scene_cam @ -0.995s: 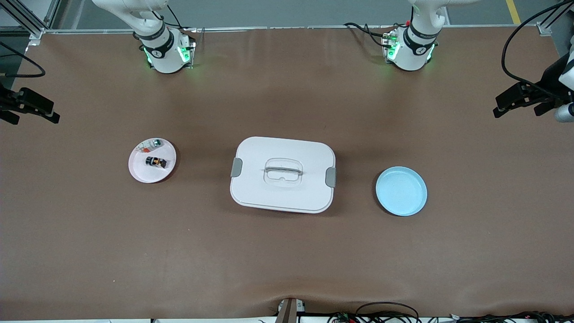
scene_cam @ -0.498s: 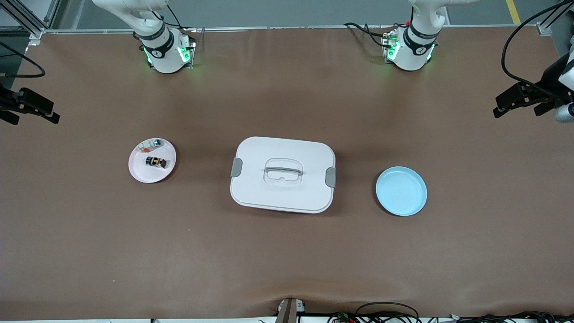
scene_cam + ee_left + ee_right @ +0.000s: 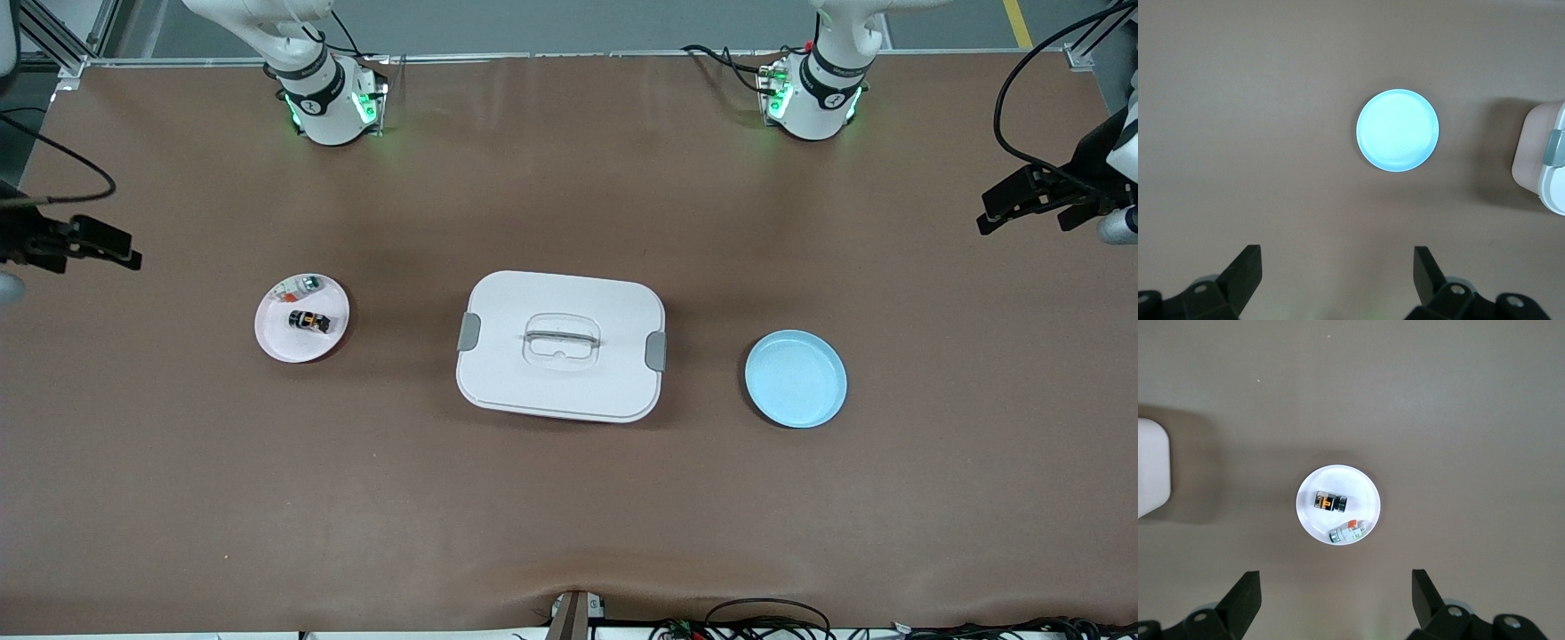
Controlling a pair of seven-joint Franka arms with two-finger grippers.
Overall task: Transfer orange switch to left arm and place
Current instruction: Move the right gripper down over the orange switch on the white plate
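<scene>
Orange switch (image 3: 308, 321) on pink plate (image 3: 277, 342); right claw (image 3: 1331, 597) and left claw (image 3: 1335, 277) both spread, high. Rec: descend centred, clear white part (image 3: 296, 286).

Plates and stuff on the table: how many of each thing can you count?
Plates: 2, a pink plate and a blue plate
Boxes: 1, the white box
Small parts on the pink plate: 2, the orange switch and a white part
Total: 5
</scene>
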